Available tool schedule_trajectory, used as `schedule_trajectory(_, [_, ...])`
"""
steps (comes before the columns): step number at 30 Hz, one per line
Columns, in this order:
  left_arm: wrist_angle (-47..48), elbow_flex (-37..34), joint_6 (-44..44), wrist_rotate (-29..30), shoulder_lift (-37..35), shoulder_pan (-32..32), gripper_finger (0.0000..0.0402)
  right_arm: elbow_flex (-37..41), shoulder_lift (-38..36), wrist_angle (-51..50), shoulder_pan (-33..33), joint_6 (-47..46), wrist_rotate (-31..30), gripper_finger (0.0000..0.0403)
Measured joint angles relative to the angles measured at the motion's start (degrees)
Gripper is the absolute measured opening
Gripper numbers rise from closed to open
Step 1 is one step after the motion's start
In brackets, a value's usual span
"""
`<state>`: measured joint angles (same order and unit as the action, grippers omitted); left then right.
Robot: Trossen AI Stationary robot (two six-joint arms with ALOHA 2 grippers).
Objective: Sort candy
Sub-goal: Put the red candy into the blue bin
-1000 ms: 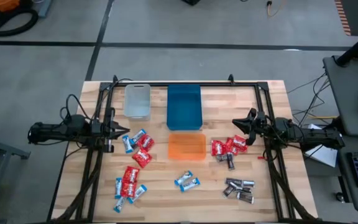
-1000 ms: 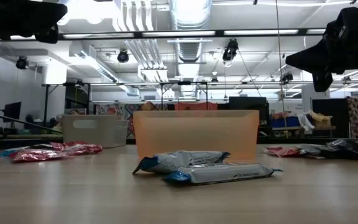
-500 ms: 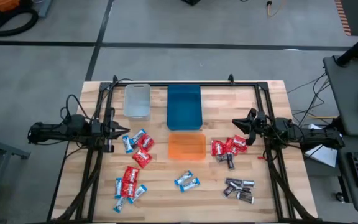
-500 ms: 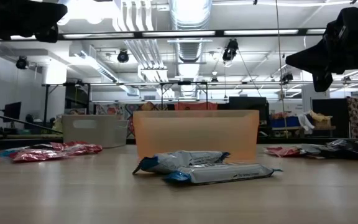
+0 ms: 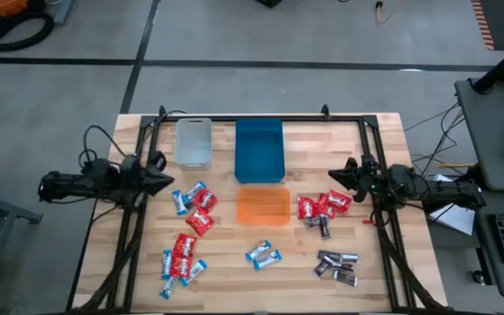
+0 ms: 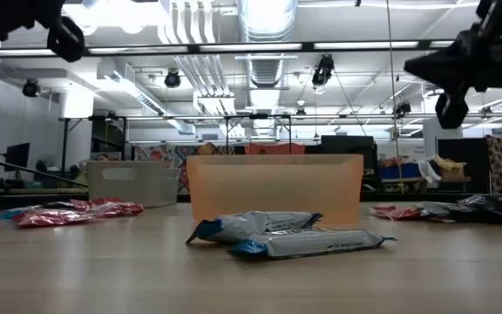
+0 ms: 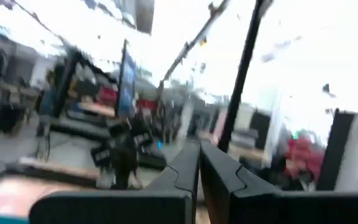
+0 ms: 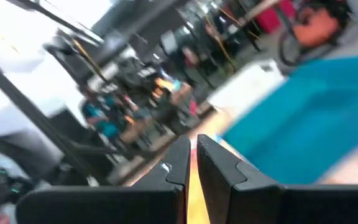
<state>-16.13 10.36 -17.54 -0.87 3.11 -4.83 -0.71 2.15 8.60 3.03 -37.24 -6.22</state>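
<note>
Wrapped candy lies in loose groups on the table. Red and blue-and-white pieces (image 5: 192, 201) lie left of the orange bin, with more (image 5: 180, 260) toward the near left. Two blue-and-white pieces (image 5: 263, 255) lie near the middle and show close up in the low view (image 6: 290, 234). Red pieces (image 5: 322, 206) and dark brown-silver pieces (image 5: 336, 267) lie on the right. My left gripper (image 5: 170, 179) hovers above the table's left side, shut (image 7: 199, 165) and holding nothing. My right gripper (image 5: 330, 178) hovers above the right side, also shut (image 8: 192, 155).
Three bins stand on the table's far half: a clear bin (image 5: 193, 142), a blue bin (image 5: 259, 150) and an orange bin (image 5: 263, 205) nearer the middle. A black frame (image 5: 261, 118) runs along the far edge and down both sides. Bare wood shows between the candy groups.
Both grippers have turned about their wrists while staying high above the table. The left one has also shifted slightly toward the far edge. The candy and bins have not moved.
</note>
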Motion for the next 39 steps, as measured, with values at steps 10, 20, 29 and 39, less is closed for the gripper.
schedule_trajectory(10, [0.63,-0.01,1.79,0.11,1.25,-0.01,0.0000,-7.07,0.26,1.48,0.00,-1.20,1.36,0.0022])
schedule_trajectory(20, [0.61,-0.01,-5.09,-2.81,8.57,-0.05,0.0000,-17.84,10.39,-10.53,-0.02,4.41,-9.71,0.0022])
schedule_trajectory(29, [-1.48,-0.43,-8.65,2.58,19.85,-0.07,0.0000,-34.03,33.30,-45.26,-0.02,-0.28,-8.30,0.0022])
schedule_trajectory(39, [-2.31,1.74,-1.07,8.88,23.05,-0.04,0.0000,-42.39,51.75,-59.86,-0.02,10.86,-5.70,0.0056])
